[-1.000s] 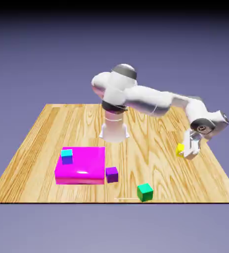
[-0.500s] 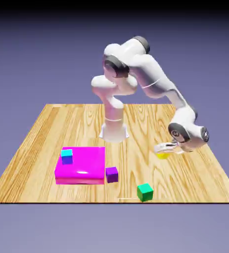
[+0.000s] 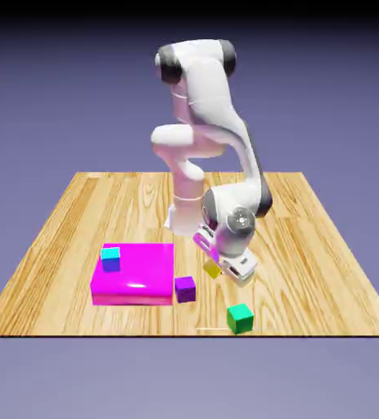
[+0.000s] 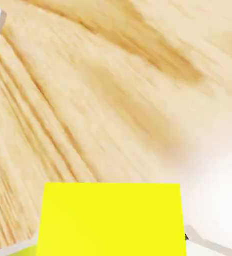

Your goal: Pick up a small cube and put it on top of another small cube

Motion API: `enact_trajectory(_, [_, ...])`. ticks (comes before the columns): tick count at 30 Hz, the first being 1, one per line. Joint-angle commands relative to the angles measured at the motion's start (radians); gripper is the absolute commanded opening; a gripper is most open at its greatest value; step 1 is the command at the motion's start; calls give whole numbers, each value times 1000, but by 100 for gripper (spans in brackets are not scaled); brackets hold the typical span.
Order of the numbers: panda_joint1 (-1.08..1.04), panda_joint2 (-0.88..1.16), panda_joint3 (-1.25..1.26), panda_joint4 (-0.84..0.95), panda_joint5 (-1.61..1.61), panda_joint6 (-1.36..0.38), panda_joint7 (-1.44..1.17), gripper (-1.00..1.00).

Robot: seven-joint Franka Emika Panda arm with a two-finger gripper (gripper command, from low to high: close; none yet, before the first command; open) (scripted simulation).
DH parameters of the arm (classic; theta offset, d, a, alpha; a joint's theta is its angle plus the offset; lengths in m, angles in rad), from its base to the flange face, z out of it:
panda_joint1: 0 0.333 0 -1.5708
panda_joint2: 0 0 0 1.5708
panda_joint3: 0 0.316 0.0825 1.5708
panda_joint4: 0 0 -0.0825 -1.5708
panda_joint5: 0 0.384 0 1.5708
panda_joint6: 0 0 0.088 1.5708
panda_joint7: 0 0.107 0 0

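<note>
Your gripper (image 3: 218,269) holds the small bright yellow cube (image 3: 212,269) tight above the wooden table (image 3: 323,270), so you must now carry it onto the small cyan-topped blue cube (image 3: 110,259) on the flat magenta block (image 3: 143,274).

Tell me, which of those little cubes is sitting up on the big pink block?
The cyan-topped cube, at the magenta block's far left corner. The purple cube and green cube rest on the table, and the yellow cube is in the gripper.
</note>
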Motion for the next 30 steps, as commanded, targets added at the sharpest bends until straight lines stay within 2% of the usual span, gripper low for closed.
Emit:
enact_trajectory(1, [-1,-25,-36,-11,21,18,17,-100])
enact_trajectory(24, [-17,-549,-819,-255,432,375,383,-100])
enact_trajectory(30, [200,-517,-1012,-254,484,435,340,-100])
